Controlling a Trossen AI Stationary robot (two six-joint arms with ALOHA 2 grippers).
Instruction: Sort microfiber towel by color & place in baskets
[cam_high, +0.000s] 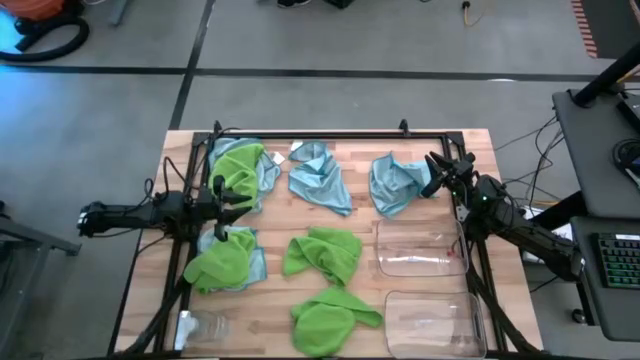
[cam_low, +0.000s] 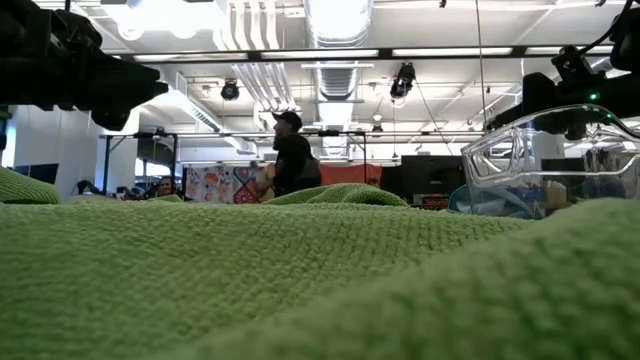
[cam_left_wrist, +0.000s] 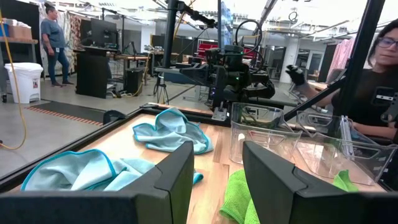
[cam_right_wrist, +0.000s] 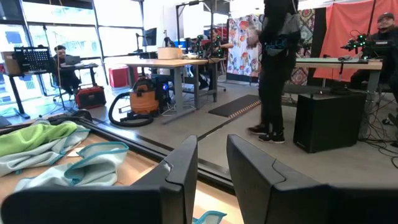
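Table (cam_high: 360, 150): wooden top inside a dark frame; in the low view it is almost wholly hidden behind a green towel (cam_low: 300, 290) filling the lower half.
Baskets: two clear bins on the table's right side. The farther basket (cam_high: 420, 250) lies with its long side across the table; the nearer basket (cam_high: 435, 320) sits just in front of it, its near edge cut off by the picture. Both look empty. Their see-through walls are hard to trace.
Towels: crumpled, none flat, so no clear long axis. Green over blue heap (cam_high: 240, 170) at the far left; blue towel (cam_high: 320, 178) at far centre; blue towel (cam_high: 395, 182) at far right; green over blue heap (cam_high: 225, 262) at the left; green towel (cam_high: 322, 252) at centre; green towel (cam_high: 333, 318) at the near edge.
Left gripper (cam_high: 222, 190): between the two left heaps, fingers (cam_left_wrist: 174, 180) apart, nothing between them.
Right gripper (cam_high: 435, 168): beside the far-right blue towel, fingers (cam_right_wrist: 183, 171) apart with a narrow gap, holding nothing.
Jar (cam_high: 205, 325): small and clear at the near left, faint.
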